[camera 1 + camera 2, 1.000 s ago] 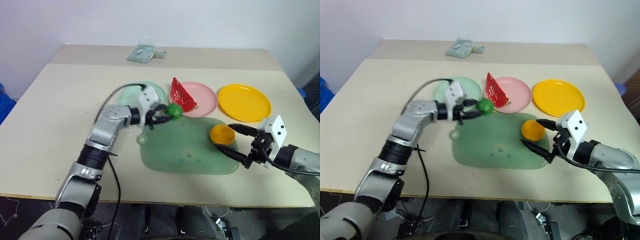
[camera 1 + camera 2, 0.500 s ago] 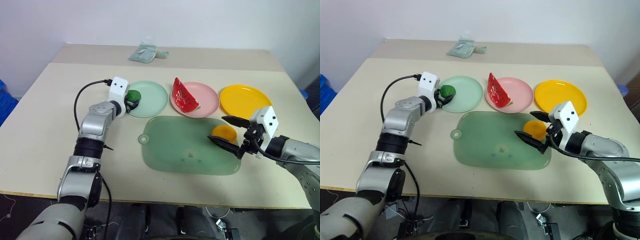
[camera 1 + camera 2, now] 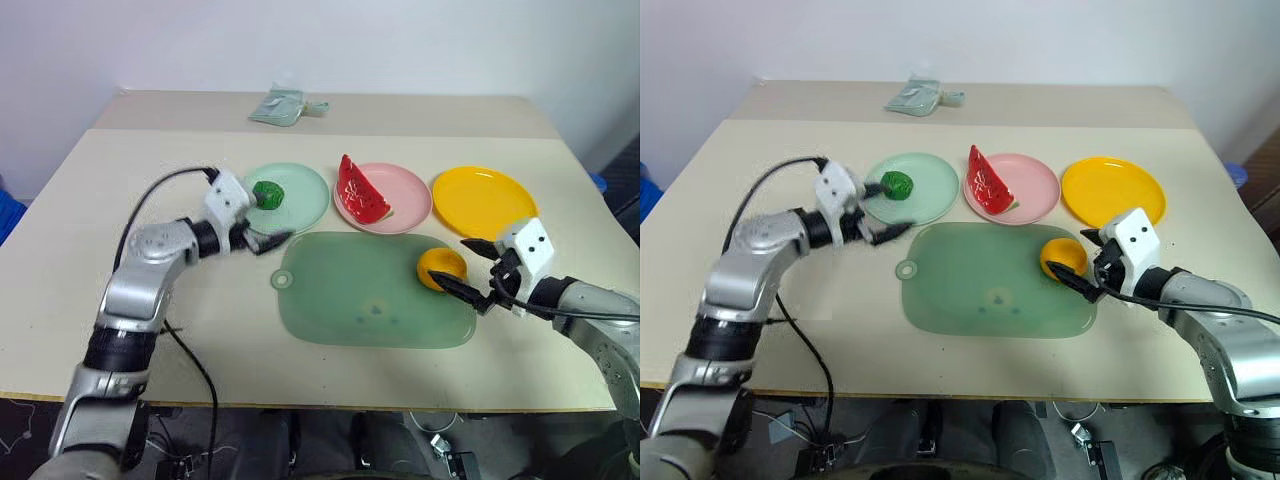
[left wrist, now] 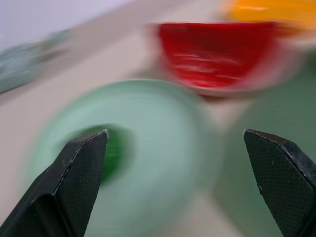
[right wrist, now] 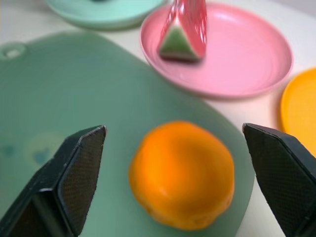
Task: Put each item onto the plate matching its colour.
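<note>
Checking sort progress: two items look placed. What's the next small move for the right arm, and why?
Probably ease the right pincer forward and close on the orange fruit. It lies on the green mat, not yet on the yellow plate, and sits between the open fingers. The watermelon wedge and green ball already rest on matching plates.

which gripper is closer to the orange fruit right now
Right. The right gripper stands open around the orange fruit on the green mat. The left gripper is open far across the mat, beside the mint plate.
</note>
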Tool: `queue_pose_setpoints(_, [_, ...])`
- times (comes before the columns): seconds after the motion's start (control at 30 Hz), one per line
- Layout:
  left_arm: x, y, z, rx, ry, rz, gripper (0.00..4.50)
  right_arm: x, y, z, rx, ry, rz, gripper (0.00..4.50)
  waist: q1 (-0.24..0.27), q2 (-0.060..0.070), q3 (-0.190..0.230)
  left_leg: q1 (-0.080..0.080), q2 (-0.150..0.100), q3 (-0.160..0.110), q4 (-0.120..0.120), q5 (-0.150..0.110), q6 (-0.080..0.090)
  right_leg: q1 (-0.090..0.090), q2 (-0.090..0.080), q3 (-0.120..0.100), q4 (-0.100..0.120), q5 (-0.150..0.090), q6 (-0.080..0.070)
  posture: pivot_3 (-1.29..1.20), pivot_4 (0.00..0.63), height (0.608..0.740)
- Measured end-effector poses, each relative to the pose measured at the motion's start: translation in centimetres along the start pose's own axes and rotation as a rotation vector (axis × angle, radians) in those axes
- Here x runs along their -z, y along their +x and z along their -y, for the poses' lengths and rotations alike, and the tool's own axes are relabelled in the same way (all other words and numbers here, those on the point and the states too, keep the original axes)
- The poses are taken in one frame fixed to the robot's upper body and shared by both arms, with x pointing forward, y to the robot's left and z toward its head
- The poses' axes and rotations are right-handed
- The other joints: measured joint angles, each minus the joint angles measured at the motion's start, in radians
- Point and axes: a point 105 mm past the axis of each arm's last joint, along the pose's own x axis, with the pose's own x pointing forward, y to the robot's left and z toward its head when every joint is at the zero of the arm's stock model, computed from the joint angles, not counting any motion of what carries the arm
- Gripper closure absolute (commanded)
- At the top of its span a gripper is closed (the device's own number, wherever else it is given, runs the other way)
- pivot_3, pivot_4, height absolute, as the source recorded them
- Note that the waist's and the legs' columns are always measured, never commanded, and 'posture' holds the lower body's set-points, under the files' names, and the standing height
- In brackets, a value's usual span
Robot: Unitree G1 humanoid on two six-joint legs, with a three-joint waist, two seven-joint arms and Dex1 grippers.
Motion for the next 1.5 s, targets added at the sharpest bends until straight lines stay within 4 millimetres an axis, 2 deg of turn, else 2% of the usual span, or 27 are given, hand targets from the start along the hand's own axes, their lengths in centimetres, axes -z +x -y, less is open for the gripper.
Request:
queue_pose_setpoints(0.13, [-1.5,0.9,4.3,0.207,-0.017,0.06,0.02,0.9,0.7,-0.1,0.013,-0.031,-0.042,0.0,-0.004,0.0,0.0,0.0,0.0,0.0,0.0,0.0,0.001,0.001,-0.001,0.0,0.0,0.0,0.0,0.0,0.15,0.74])
queue_pose_setpoints(0.23, [-1.4,1.9,7.4,0.319,-0.02,0.067,0.02,1.2,1.2,0.6,0.064,-0.047,-0.054,0.0,-0.004,0.001,-0.001,0.001,0.0,0.0,0.0,0.0,0.0,0.001,0.0,0.0,0.0,0.0,0.0,0.0,0.15,0.74])
queue_pose_setpoints(0.33, [-1.0,2.4,8.4,0.348,-0.036,0.059,0.02,2.2,1.5,1.2,0.1,-0.04,-0.084,0.0,-0.004,0.001,-0.001,0.001,0.0,0.0,0.0,0.0,0.001,0.001,0.001,0.0,0.0,0.0,0.0,0.0,0.15,0.74])
queue_pose_setpoints(0.47, [-1.4,2.8,8.7,0.339,-0.042,0.075,0.02,3.2,1.8,1.3,0.105,-0.037,-0.115,0.0,-0.003,0.001,-0.001,0.0,0.0,0.001,0.0,-0.001,0.002,0.001,0.001,0.0,0.0,0.0,0.0,0.0,0.15,0.74])
queue_pose_setpoints(0.6, [-1.6,2.8,8.7,0.328,-0.038,0.081,0.0,3.5,2.0,1.8,0.12,-0.029,-0.107,1.08,-0.004,0.001,-0.001,0.001,0.0,0.0,0.0,-0.002,0.004,0.001,0.002,0.0,0.0,0.0,0.0,0.0,0.15,0.74])
queue_pose_setpoints(0.67, [-1.6,2.9,8.7,0.322,-0.043,0.078,0.0,3.5,2.1,2.0,0.126,-0.03,-0.103,1.19,-0.004,0.001,-0.001,0.001,0.0,0.0,0.0,-0.002,0.004,0.001,0.002,0.0,0.0,0.0,0.0,0.0,0.15,0.74])
queue_pose_setpoints(0.8, [-1.5,2.8,8.5,0.307,-0.043,0.073,0.0,3.4,2.1,2.4,0.136,-0.042,-0.081,1.19,-0.003,0.001,-0.001,0.001,0.0,0.001,0.0,-0.002,0.004,0.001,0.002,0.0,0.0,0.0,0.0,0.0,0.15,0.74])
queue_pose_setpoints(0.87, [-1.5,2.8,8.4,0.297,-0.042,0.07,0.0,2.6,1.9,2.7,0.144,-0.052,-0.046,1.19,-0.003,0.002,0.0,0.001,0.0,0.001,0.0,-0.002,0.004,0.001,0.002,0.0,0.0,0.0,0.0,0.0,0.15,0.74])
queue_pose_setpoints(0.93, [-1.4,2.8,8.1,0.273,-0.042,0.072,0.0,1.0,2.0,3.3,0.157,-0.064,0.007,1.19,-0.004,0.002,0.0,0.001,0.0,0.0,0.0,-0.002,0.003,0.001,0.002,0.0,0.0,0.0,0.0,0.0,0.15,0.74])
queue_pose_setpoints(1.03, [-1.3,2.9,7.2,0.213,-0.056,0.084,0.0,-2.0,2.4,5.8,0.244,-0.104,0.076,1.19,-0.008,0.002,0.0,0.001,0.0,0.0,0.0,0.0,0.001,0.001,0.002,0.0,0.0,0.0,0.0,0.0,0.15,0.74])
queue_pose_setpoints(1.1, [-1.0,2.8,6.4,0.168,-0.072,0.081,0.0,-3.0,3.1,8.3,0.34,-0.125,0.073,1.19,-0.009,0.002,0.0,0.001,0.0,0.001,0.0,0.0,0.0,0.001,0.003,0.0,0.0,0.0,0.0,0.0,0.15,0.74])
queue_pose_setpoints(1.2, [-0.9,2.8,5.8,0.129,-0.087,0.087,0.0,-2.2,4.8,11.8,0.465,-0.084,0.006,1.19,-0.01,0.002,0.0,0.001,0.0,0.001,0.0,0.0,0.0,0.001,0.003,0.0,0.0,0.0,0.0,0.0,0.15,0.74])
queue_pose_setpoints(1.3, [-1.0,2.8,5.7,0.112,-0.091,0.095,0.0,-0.4,6.6,13.3,0.503,-0.046,-0.073,1.19,-0.008,0.003,0.0,0.0,0.0,0.002,0.0,0.0,0.0,0.0,0.003,0.001,0.0,0.0,0.0,0.0,0.15,0.74])
queue_pose_setpoints(1.37, [-1.1,2.7,5.8,0.103,-0.091,0.099,0.0,0.4,7.2,13.8,0.503,-0.046,-0.109,0.16,-0.009,0.003,0.001,0.0,0.0,0.002,-0.001,0.0,0.0,-0.001,0.003,0.001,-0.001,0.0,0.0,0.0,0.15,0.74])
queue_pose_setpoints(1.5, [-0.8,2.5,5.7,0.083,-0.098,0.095,0.0,0.2,7.3,14.9,0.512,-0.047,-0.112,0.04,-0.013,0.004,0.001,0.0,0.0,0.002,-0.001,0.0,0.0,-0.001,0.003,0.001,0.0,0.0,0.0,0.0,0.15,0.74])
